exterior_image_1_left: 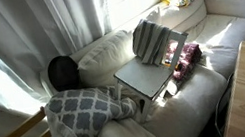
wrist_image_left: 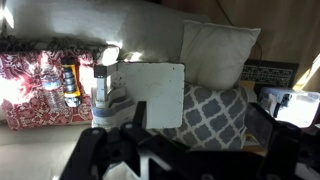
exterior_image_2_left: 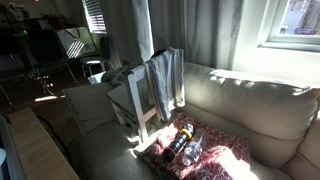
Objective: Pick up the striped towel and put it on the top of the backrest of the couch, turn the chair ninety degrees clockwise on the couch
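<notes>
striped towel [wrist_image_left: 106,98] draped on chair [wrist_image_left: 152,95], apparently beyond end effector [wrist_image_left: 193,138]

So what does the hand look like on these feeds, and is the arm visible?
Only the wrist view shows it. The hand is black and blocky: an angular linkage body along the bottom edge with two slim dark fingers. It sits in shadow, so no cables or markings can be made out. The arm appears in part at the right edge of the first exterior view.
</notes>
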Robot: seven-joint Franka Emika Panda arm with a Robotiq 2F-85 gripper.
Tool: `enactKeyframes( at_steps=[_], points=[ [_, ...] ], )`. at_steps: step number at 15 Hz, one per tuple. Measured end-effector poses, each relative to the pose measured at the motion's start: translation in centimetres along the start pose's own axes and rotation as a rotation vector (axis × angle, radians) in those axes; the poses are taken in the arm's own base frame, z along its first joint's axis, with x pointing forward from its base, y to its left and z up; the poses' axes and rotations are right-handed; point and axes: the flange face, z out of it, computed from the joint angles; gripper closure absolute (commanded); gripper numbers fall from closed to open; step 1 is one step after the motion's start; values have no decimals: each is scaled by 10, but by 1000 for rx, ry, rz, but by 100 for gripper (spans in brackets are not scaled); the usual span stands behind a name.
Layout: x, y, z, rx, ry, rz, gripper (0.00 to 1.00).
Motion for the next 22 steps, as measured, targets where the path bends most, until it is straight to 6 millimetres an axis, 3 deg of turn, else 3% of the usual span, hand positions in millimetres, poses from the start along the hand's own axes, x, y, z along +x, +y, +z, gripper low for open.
enactKeyframes(
  at_steps=[2,4,6,10,16,22],
  points=[
    [7,11,4,-34,15,63,0],
    [23,36,17,-91,65,115,0],
    [43,59,42,-132,104,141,0],
    [71,86,109,-151,119,156,0],
    [85,115,195,-175,100,137,0],
    [94,127,242,-140,81,139,0]
  ],
)
